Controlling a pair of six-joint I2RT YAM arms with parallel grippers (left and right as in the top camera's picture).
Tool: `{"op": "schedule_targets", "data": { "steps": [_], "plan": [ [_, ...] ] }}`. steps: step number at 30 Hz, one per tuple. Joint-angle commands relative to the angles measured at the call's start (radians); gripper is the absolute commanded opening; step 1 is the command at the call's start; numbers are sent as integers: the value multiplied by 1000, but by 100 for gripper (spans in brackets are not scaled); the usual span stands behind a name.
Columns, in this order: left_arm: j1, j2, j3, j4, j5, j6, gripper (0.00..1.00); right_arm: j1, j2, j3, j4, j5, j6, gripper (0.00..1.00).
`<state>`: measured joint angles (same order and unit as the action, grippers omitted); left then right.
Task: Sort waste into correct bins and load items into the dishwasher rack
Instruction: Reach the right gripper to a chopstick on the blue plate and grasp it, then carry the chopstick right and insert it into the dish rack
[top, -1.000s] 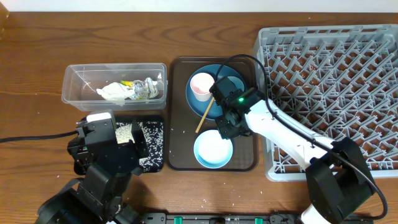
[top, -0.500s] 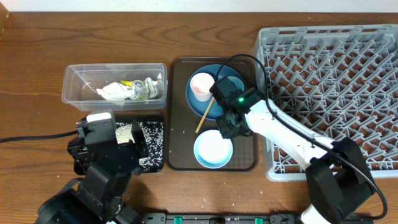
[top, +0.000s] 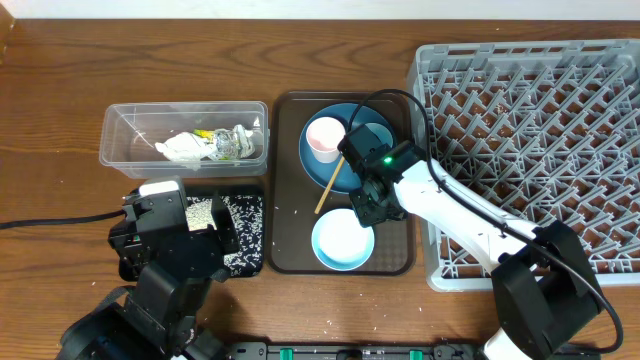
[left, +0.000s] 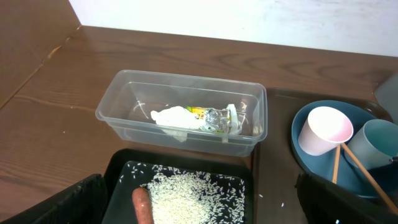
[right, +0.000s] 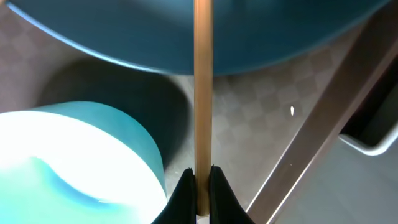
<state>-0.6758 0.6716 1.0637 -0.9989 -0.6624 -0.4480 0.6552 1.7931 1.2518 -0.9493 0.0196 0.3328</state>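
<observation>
Gripping 1 straight tan wooden chopstick (right: 202, 93)

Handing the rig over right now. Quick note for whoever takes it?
Left gripper: open, over the black tray.
Right gripper: shut on a chopstick beside the bowl.
Done: paper, foil and packet in the clear tub; rice and carrot in the black tray.
To do: plate, pink cup, light-blue cup, bowl and chopsticks sit on the brown tray; none in the rack yet.
</observation>
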Motion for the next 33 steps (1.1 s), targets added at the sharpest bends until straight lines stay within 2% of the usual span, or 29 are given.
{"op": "schedule_targets", "data": {
  "steps": [1,15,20,27,33],
  "plan": [
    [3,0,16,-3,-26,-5,99,6,8,-3,-5,10,3,1],
    [3,0,16,-3,-26,-5,99,-2,-41,171,-79,8,4,1],
    [3,0,16,-3,-26,-5,99,-4,-43,220,-132,96,47,1],
    [3,0,16,-3,-26,-5,99,-43,-58,259,-200,86,63,1],
    [3,0,16,-3,-26,-5,99,-105,-148,274,-243,79,63,1]
  ]
}}
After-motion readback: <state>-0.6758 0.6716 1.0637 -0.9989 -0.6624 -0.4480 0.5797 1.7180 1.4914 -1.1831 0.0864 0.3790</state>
